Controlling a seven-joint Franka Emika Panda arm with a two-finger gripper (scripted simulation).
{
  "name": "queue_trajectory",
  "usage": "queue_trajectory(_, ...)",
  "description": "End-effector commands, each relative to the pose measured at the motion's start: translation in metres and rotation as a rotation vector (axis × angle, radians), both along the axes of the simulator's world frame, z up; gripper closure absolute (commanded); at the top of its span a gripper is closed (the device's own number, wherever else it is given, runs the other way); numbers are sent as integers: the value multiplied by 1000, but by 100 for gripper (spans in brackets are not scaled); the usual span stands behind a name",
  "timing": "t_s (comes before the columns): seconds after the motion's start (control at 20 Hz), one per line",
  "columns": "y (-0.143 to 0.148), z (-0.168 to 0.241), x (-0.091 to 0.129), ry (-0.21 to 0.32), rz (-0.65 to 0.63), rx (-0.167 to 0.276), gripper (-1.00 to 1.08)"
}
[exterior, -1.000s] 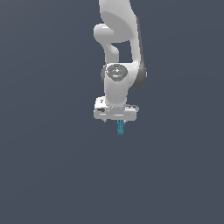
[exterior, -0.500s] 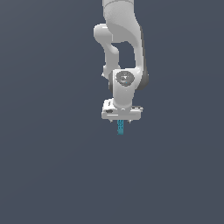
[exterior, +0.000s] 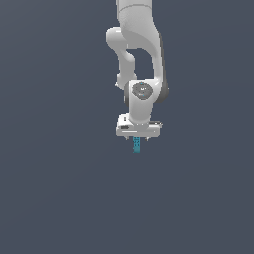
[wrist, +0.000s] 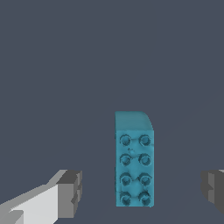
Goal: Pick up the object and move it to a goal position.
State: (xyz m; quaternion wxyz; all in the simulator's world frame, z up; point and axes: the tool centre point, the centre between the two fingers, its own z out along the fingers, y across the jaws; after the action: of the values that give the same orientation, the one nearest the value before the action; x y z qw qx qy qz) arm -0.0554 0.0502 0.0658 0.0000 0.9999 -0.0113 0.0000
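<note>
The object is a small teal-blue elongated block (exterior: 136, 145) with two rows of darker studs. In the exterior view it shows just below the white hand. My gripper (exterior: 137, 139) hangs straight down over it. In the wrist view the block (wrist: 133, 162) lies between my two fingers. One grey fingertip (wrist: 70, 192) and the other (wrist: 214, 190) stand well apart from its sides. My gripper (wrist: 142, 191) is open and touches nothing.
The white arm (exterior: 141, 59) rises from the hand toward the top of the exterior view. Everything around is a plain dark grey surface (exterior: 59, 188) with no other objects or edges in sight.
The hand has shifted slightly to the exterior view's right and lowered a little over the block, with the wrist turning. The block has stayed in place.
</note>
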Motion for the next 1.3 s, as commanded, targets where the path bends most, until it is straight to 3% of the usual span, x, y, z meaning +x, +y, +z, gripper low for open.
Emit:
queue_trajectory(0.0,0,-9,-1,1,0,0,-92)
queue_trajectory(0.55,1,-44,-1,0,0,0,-92)
queue_trajectory(0.6,1,-44,-1,0,0,0,108)
queue_trajectory(1.25,-2,-42,-1,0,1,0,108)
